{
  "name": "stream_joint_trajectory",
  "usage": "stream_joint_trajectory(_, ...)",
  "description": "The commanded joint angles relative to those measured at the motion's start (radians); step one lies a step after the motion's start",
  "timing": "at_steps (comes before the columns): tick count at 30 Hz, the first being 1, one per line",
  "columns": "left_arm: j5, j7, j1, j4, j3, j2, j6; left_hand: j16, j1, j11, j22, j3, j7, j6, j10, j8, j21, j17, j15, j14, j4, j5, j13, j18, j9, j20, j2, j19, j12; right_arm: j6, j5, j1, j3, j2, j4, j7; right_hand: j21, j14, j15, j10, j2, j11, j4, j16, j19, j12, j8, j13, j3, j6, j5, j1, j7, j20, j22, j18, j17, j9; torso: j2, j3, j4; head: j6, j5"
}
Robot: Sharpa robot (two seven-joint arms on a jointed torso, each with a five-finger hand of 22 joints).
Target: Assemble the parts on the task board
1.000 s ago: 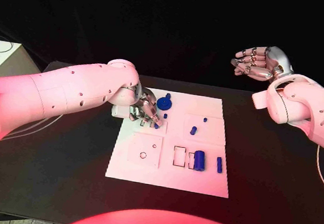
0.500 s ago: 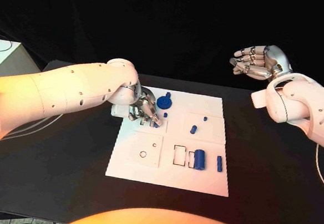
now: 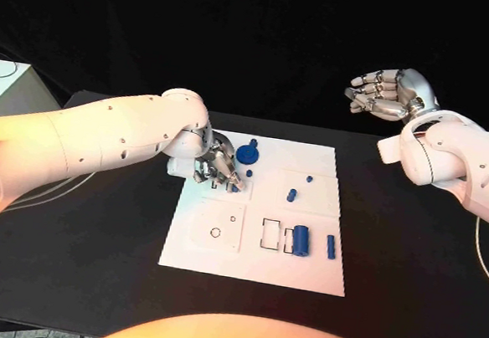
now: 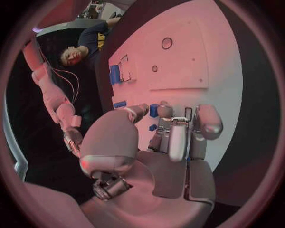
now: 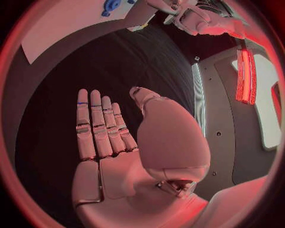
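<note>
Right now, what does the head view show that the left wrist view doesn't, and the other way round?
Head view alone: the blue disc part. Left wrist view alone: the left hand's fingers from behind, curled over a small blue part. Both: the right hand raised beyond the table, the white task board and the blue cylinder.

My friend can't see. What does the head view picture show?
The left hand reaches down onto the white task board, fingers at a small blue part. The right hand is raised beyond the table, holding nothing. More blue parts sit on the board.
</note>
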State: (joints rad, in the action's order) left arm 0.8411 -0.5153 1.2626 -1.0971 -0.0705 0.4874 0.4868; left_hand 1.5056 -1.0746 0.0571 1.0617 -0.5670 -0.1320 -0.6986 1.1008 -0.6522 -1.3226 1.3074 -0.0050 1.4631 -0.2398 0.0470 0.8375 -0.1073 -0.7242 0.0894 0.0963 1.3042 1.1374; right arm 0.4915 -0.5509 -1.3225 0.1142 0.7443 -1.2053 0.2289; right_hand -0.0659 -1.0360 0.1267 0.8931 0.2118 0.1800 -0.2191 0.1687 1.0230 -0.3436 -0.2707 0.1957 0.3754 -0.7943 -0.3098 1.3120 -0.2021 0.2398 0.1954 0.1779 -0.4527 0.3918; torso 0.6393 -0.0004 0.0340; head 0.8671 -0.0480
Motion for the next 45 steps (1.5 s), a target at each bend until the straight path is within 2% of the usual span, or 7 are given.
stream_joint_trajectory(1,-0.013,0.005,-0.002,0.001,0.000,-0.003,0.016,0.000,-0.005,-0.002,-0.001,-0.017,-0.001,0.002,0.006,-0.006,0.001,0.165,-0.005,0.062,0.007,0.003,-0.003,0.006,-0.003,0.003,-0.014,-0.002,0.001,-0.015,-0.001,0.000,0.000,0.000,-0.002,0.006,0.003,0.002,0.005,0.004,0.002,0.004,0.006,-0.003,-0.007,0.006,0.006,-0.001,0.000,0.008,-0.002,-0.009,-0.045,-0.001,-0.001,0.005,0.002,-0.002,0.001,0.0006,0.0011,0.000,0.001)
stream_joint_trajectory(20,-0.053,0.011,-0.003,0.003,0.000,-0.001,-0.002,-0.001,-0.025,-0.010,0.000,-0.179,0.007,0.004,0.004,-0.013,0.000,0.164,-0.012,0.062,0.101,0.005,-0.021,0.006,-0.028,0.000,-0.051,-0.003,-0.009,-0.030,-0.001,0.005,0.001,-0.005,0.004,0.000,0.003,0.003,0.005,0.004,0.001,0.004,0.007,-0.004,-0.007,0.005,0.006,-0.002,0.000,0.008,-0.002,-0.009,-0.045,0.000,-0.002,0.005,0.003,-0.002,0.000,0.0007,0.0017,0.004,0.002)
stream_joint_trajectory(27,-0.098,0.017,-0.003,-0.004,0.000,0.007,-0.032,0.003,-0.003,-0.021,0.007,-0.305,0.017,-0.007,0.020,-0.041,-0.004,0.171,-0.021,0.066,0.184,0.011,-0.026,0.007,-0.058,-0.006,-0.070,0.000,-0.015,-0.037,-0.001,0.007,0.001,-0.005,0.006,-0.003,0.003,0.003,0.006,0.006,0.001,0.004,0.007,-0.005,-0.008,0.005,0.005,-0.004,-0.001,0.007,-0.002,-0.010,-0.045,0.000,-0.005,0.005,0.004,-0.002,-0.001,0.0002,0.0017,0.003,0.001)
stream_joint_trajectory(30,-0.122,0.018,-0.003,-0.007,0.000,0.012,-0.045,0.006,0.023,-0.025,0.018,-0.358,0.022,-0.022,0.035,-0.058,-0.011,0.177,-0.026,0.069,0.218,0.053,-0.019,0.009,-0.073,-0.009,-0.069,0.006,-0.011,-0.040,-0.001,0.008,0.002,-0.004,0.007,-0.005,0.003,0.003,0.006,0.006,0.001,0.004,0.007,-0.005,-0.008,0.005,0.005,-0.004,-0.001,0.007,-0.002,-0.010,-0.045,0.000,-0.005,0.005,0.004,-0.002,-0.001,0.0006,0.0025,0.003,0.000)
stream_joint_trajectory(39,-0.179,0.018,-0.003,-0.026,0.001,0.028,-0.066,0.021,0.136,-0.043,0.049,-0.411,0.041,-0.057,0.062,-0.107,-0.031,0.200,-0.042,0.080,0.282,0.298,-0.015,0.014,-0.111,-0.025,-0.055,0.023,-0.008,-0.044,-0.001,0.011,0.003,0.001,0.009,-0.008,0.003,0.003,0.006,0.006,0.002,0.004,0.006,-0.008,-0.009,0.004,0.005,-0.008,-0.003,0.006,-0.002,-0.014,-0.045,0.000,-0.009,0.005,0.007,-0.002,-0.001,0.0000,0.0038,0.002,-0.001)
stream_joint_trajectory(40,-0.181,0.017,-0.002,-0.028,0.001,0.030,-0.067,0.030,0.153,-0.046,0.054,-0.417,0.046,-0.065,0.071,-0.114,-0.035,0.213,-0.045,0.086,0.292,0.342,-0.012,0.015,-0.115,-0.028,-0.052,0.025,-0.004,-0.044,-0.001,0.011,0.004,0.002,0.009,-0.009,0.003,0.003,0.006,0.007,0.003,0.004,0.006,-0.009,-0.010,0.004,0.005,-0.010,-0.004,0.006,-0.002,-0.015,-0.045,0.001,-0.010,0.005,0.008,-0.002,-0.001,0.0001,0.0042,0.001,-0.001)
stream_joint_trajectory(45,-0.156,0.015,-0.002,-0.037,0.001,0.040,-0.073,0.042,0.189,-0.053,0.058,-0.425,0.052,-0.078,0.082,-0.124,-0.038,0.231,-0.051,0.094,0.315,0.405,-0.016,0.015,-0.120,-0.034,-0.057,0.027,-0.004,-0.044,-0.001,0.011,0.004,0.007,0.012,-0.009,0.003,0.003,0.006,0.007,0.003,0.004,0.006,-0.009,-0.010,0.004,0.005,-0.010,-0.004,0.006,-0.002,-0.015,-0.045,0.001,-0.010,0.005,0.008,-0.002,-0.002,0.0024,0.0040,0.001,-0.004)
